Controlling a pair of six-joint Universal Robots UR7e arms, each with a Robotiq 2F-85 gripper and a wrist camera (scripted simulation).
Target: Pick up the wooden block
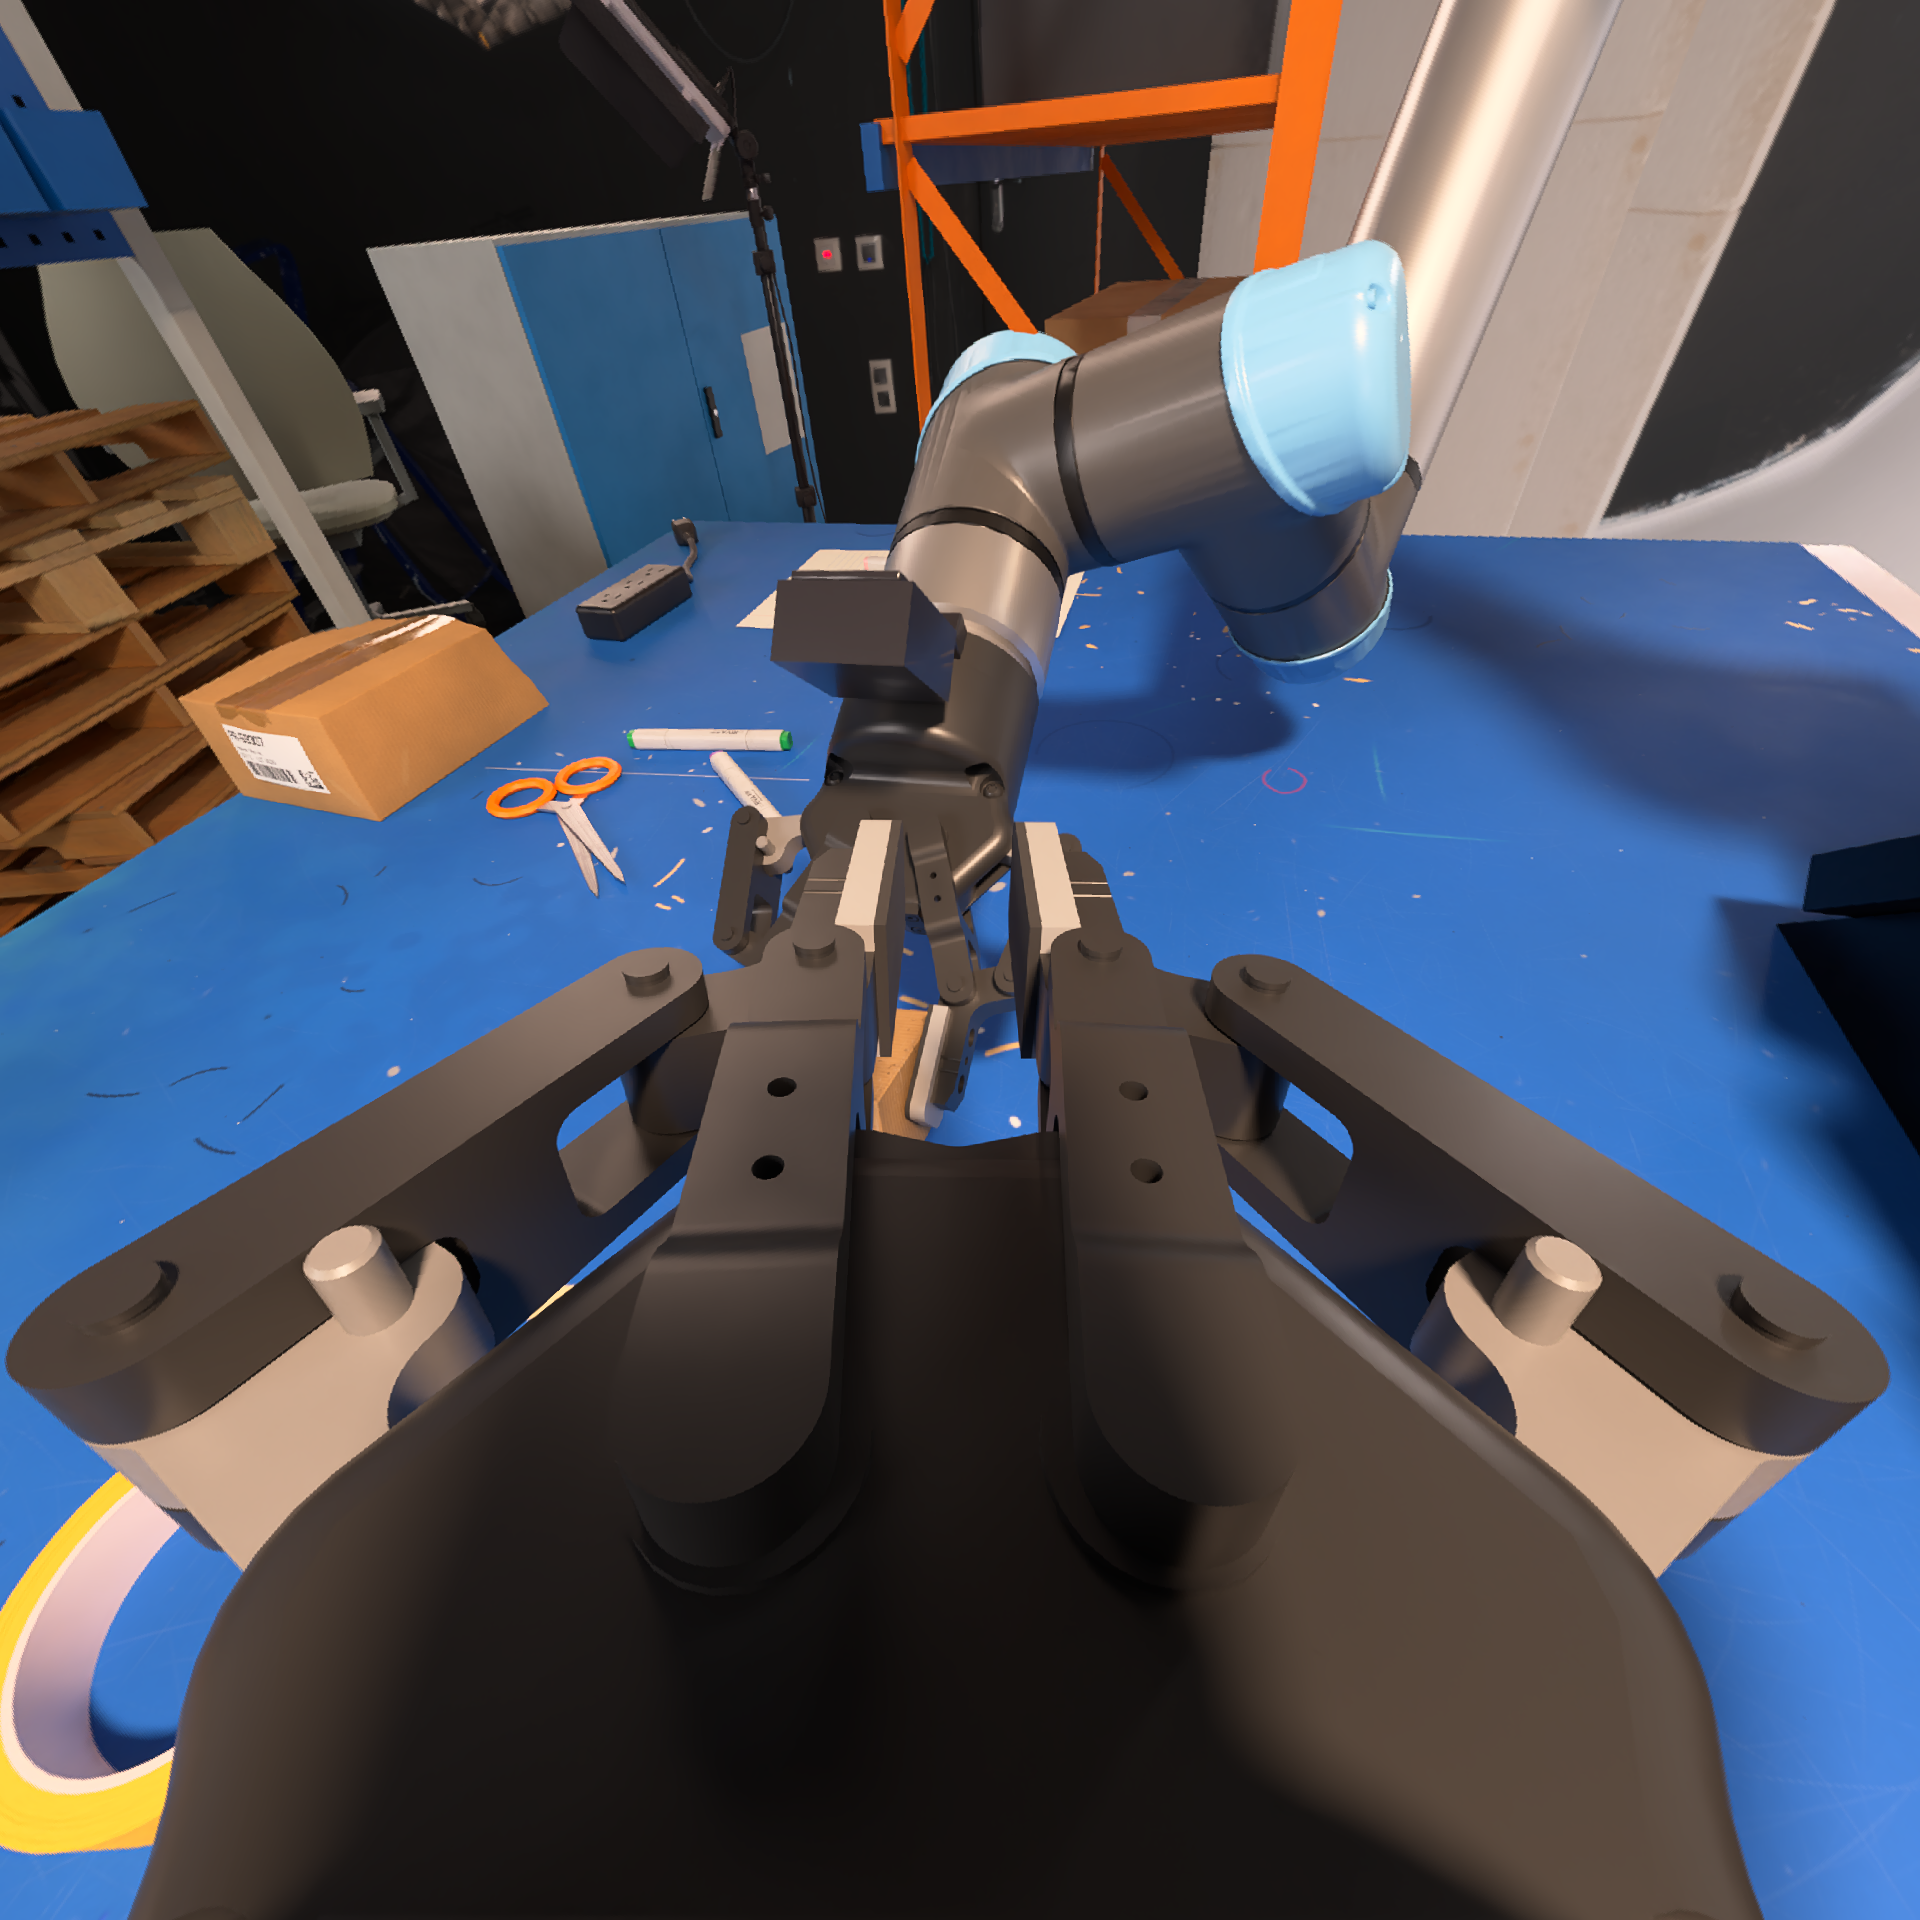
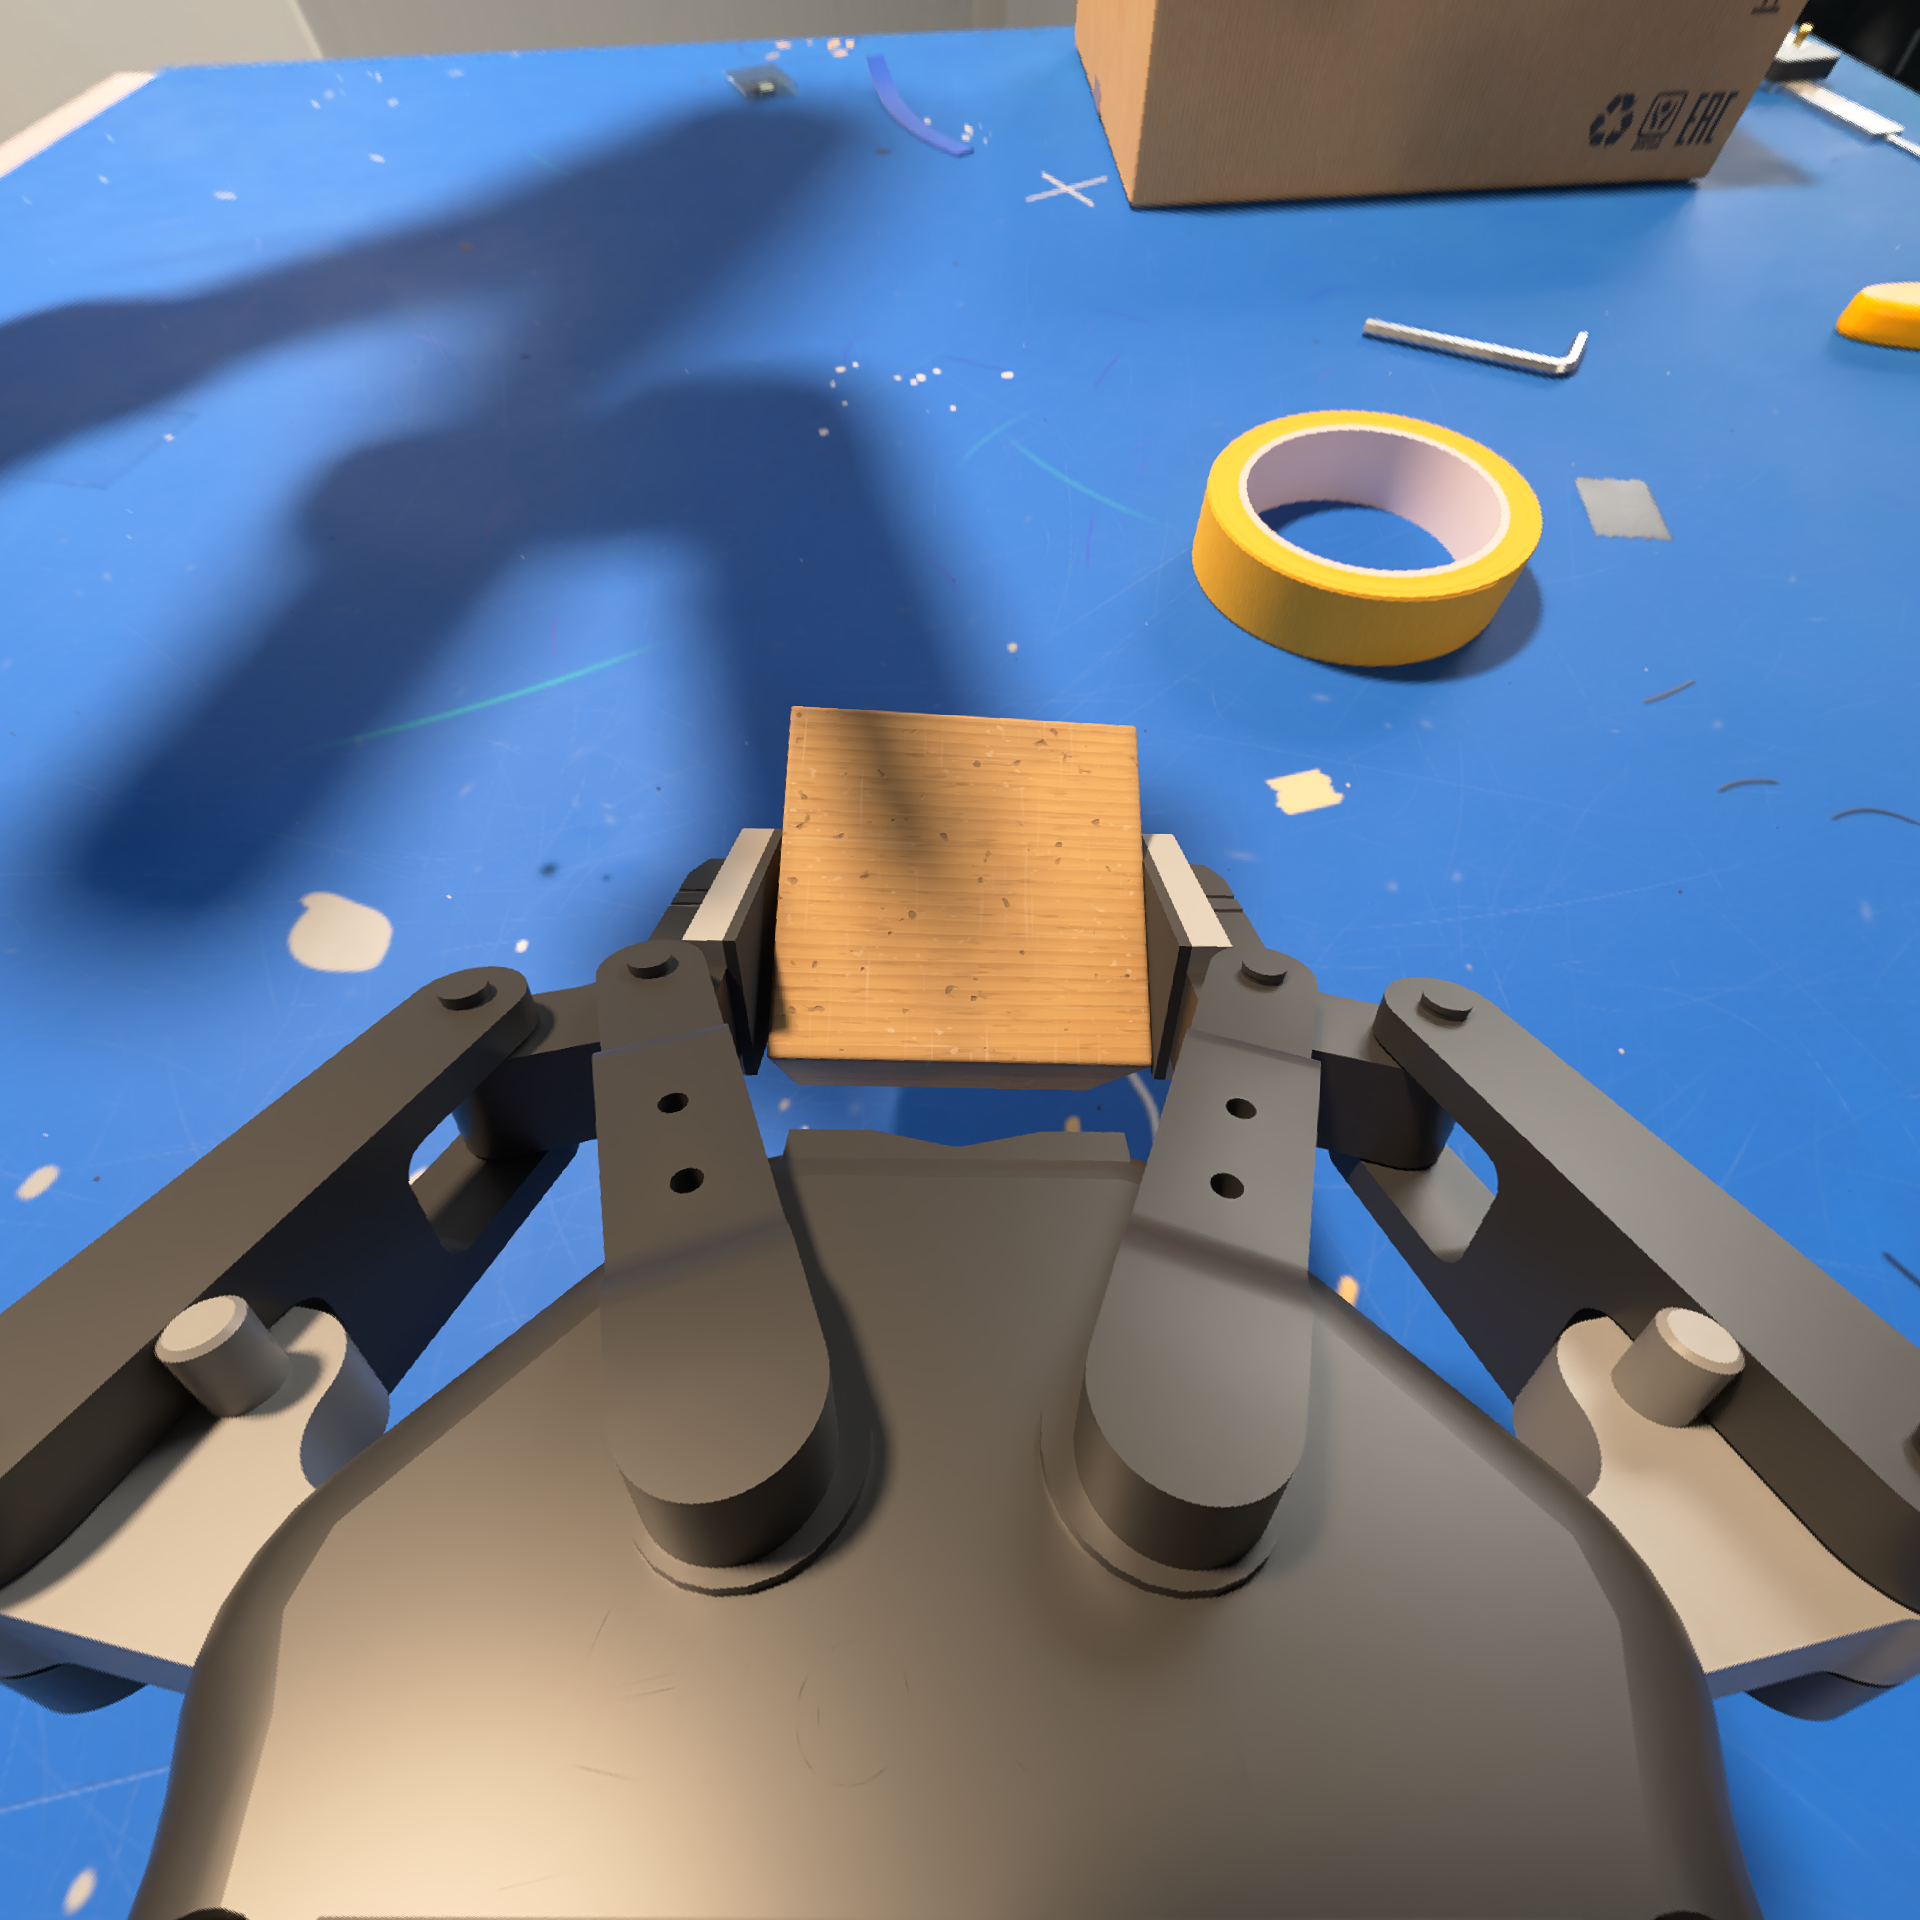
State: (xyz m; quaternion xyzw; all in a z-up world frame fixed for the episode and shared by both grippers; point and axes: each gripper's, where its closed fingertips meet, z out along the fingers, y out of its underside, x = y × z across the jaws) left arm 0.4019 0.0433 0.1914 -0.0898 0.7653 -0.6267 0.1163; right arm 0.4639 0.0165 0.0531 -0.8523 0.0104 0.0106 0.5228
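The wooden block [image 2: 961,831] is a light, speckled square piece, gripped between the pads of my right gripper [image 2: 961,904], which is shut on its two sides over the blue table [image 2: 520,623]. I cannot tell whether the block touches the table. In the left wrist view the right gripper [image 1: 914,1091] points down just beyond my left fingertips, and a sliver of the block [image 1: 896,1070] shows between them. My left gripper [image 1: 956,894] is nearly shut, with a narrow gap, and holds nothing.
A yellow tape roll [image 2: 1366,535] lies right of the block, with a hex key [image 2: 1475,348] and a cardboard box [image 2: 1403,94] beyond. Orange scissors [image 1: 561,805], two markers [image 1: 707,740], another cardboard box [image 1: 364,712] and a power strip [image 1: 634,601] lie far left.
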